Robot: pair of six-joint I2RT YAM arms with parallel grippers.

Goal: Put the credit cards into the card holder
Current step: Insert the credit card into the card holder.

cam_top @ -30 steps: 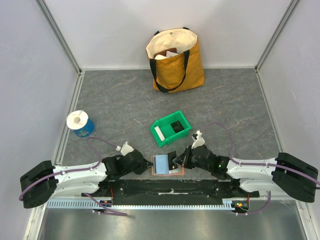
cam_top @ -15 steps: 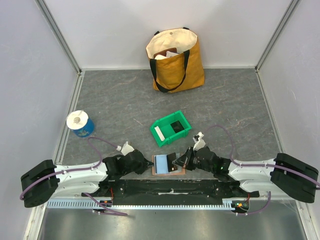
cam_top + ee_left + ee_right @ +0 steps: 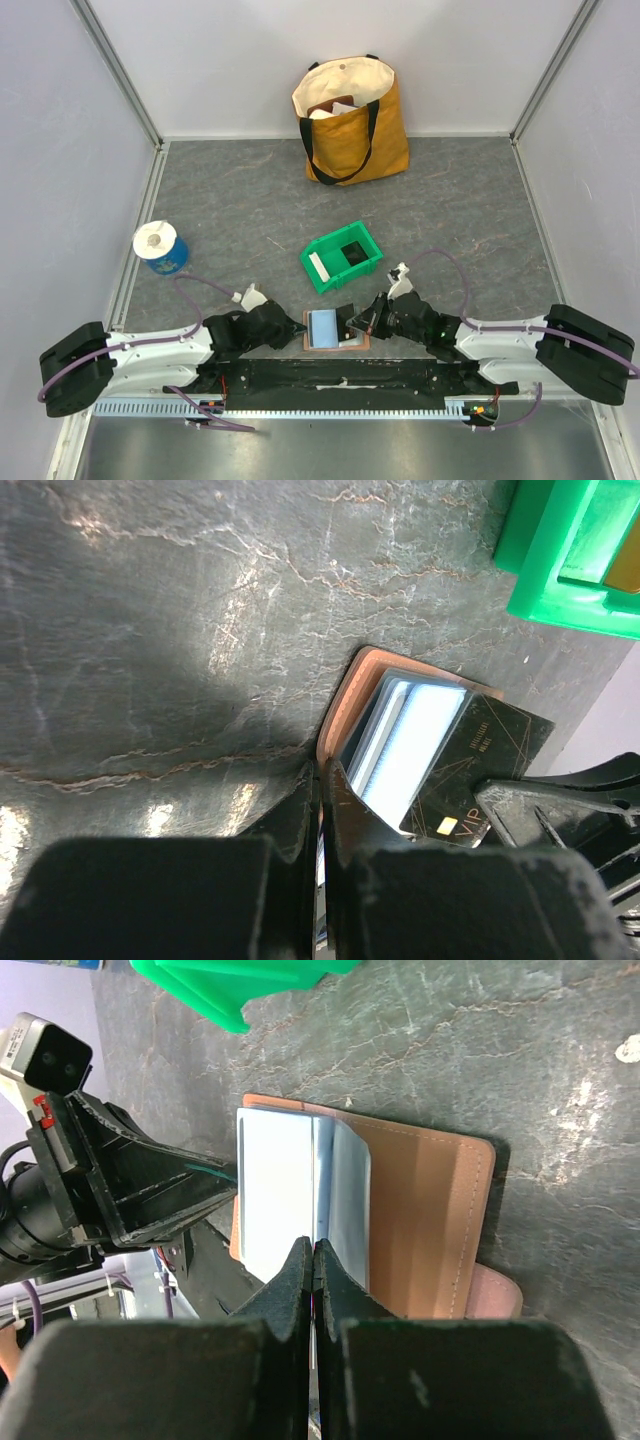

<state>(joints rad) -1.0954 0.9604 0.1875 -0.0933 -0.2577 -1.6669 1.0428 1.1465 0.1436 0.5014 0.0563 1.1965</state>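
Note:
The terracotta card holder lies open at the table's near edge, its blue-grey lining up. My left gripper is shut on its left edge. A black credit card marked VIP is tilted over the holder's pockets. My right gripper is shut on this card, which is edge-on between the fingertips in the right wrist view. I cannot tell whether its corner sits inside a pocket. A white credit card lies in the green bin.
The green plastic bin stands just beyond the card holder, close to both grippers. A blue tub of wipes is at the left. A yellow tote bag stands against the back wall. Walls close in both sides.
My right gripper has stayed over the card holder with the black card, its tilt much the same. The left gripper and the card holder have stayed in place.

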